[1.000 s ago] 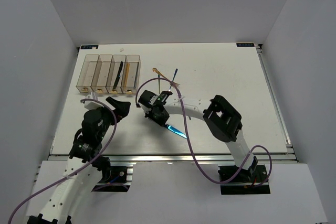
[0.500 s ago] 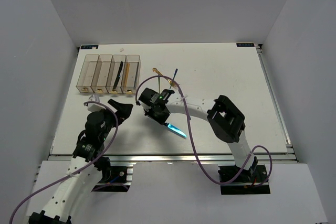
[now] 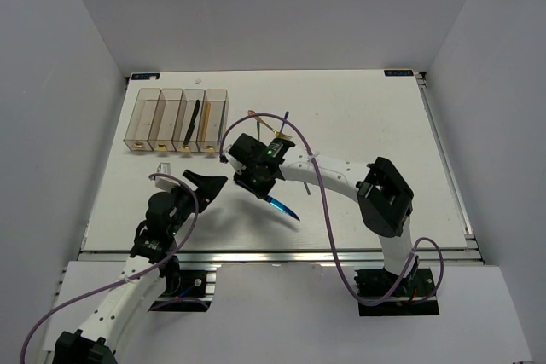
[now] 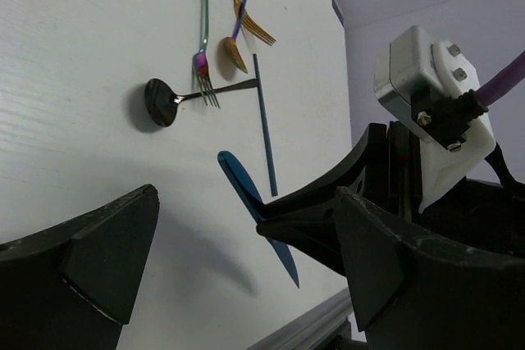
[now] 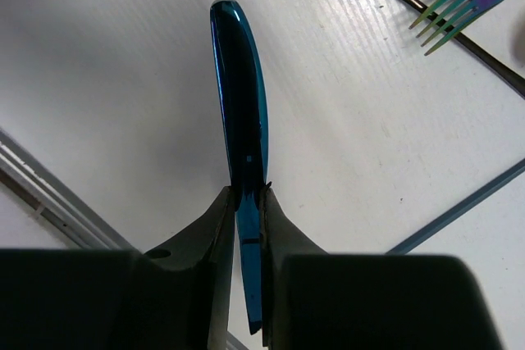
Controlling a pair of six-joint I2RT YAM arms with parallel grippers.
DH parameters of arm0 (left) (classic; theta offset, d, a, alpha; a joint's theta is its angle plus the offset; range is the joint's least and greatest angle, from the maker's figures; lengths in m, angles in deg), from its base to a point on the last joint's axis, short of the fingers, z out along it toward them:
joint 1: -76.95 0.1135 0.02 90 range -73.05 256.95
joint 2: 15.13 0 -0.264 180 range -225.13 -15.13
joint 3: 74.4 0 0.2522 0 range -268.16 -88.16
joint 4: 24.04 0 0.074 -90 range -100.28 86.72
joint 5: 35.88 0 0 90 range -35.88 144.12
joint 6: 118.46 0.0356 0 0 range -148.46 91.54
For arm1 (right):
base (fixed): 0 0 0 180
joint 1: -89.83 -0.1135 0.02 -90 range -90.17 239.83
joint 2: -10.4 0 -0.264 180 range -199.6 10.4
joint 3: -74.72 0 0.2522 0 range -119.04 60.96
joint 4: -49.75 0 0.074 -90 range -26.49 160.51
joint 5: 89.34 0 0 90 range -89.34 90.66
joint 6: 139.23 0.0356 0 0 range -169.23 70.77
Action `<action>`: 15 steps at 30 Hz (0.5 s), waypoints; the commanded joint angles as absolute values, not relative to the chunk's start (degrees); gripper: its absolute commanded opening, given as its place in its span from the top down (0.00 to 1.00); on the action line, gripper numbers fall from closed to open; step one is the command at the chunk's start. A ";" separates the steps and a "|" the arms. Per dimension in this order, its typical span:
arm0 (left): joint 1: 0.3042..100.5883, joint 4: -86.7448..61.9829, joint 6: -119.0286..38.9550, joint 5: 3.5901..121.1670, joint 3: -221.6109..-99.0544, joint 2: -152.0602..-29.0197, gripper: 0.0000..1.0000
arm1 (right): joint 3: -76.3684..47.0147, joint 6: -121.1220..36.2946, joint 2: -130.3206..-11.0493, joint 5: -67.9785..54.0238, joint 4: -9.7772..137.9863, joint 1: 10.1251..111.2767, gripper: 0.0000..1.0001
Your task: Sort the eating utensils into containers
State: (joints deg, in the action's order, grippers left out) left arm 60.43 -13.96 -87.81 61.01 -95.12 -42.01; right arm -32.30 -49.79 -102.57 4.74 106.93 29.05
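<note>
Step in hand: carry. Right end effector [image 5: 248, 202] is pinched tight on the blue knife [image 5: 239, 96], which looks lifted off the surface [image 3: 367, 125] with its shadow under it, near the front edge. Left end effector [image 4: 246, 260] is spread wide, holding nothing, hovering beside. Next move probably needs a handover of the knife to the left end effector, then release by the right. Only the top view shows the bins, one holding a black piece [image 3: 194, 121]. Left wrist view shows black spoon [image 4: 162, 102], green fork [image 4: 203, 30] and chopstick [image 4: 264, 125] lying loose. Right wrist view shows the grip contact.
</note>
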 commanded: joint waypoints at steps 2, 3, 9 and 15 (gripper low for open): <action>60.51 -26.08 -91.99 65.80 -92.74 -43.34 0.04 | -35.28 -48.26 -99.12 1.28 106.75 29.01 1.00; 60.51 -27.40 -92.26 66.24 -92.39 -43.61 0.04 | -35.46 -48.17 -99.03 1.19 106.66 29.01 1.00; 60.51 -31.63 -93.50 67.21 -90.98 -46.42 0.06 | -35.81 -47.91 -98.06 -0.92 106.14 28.74 1.00; 60.34 -32.34 -93.94 67.04 -90.27 -48.00 0.09 | -37.13 -47.91 -98.06 -1.01 106.22 28.66 1.00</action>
State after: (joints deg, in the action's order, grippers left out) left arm 60.43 -30.05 -93.49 66.13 -91.41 -47.56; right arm -33.78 -48.23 -101.41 0.13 106.97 28.99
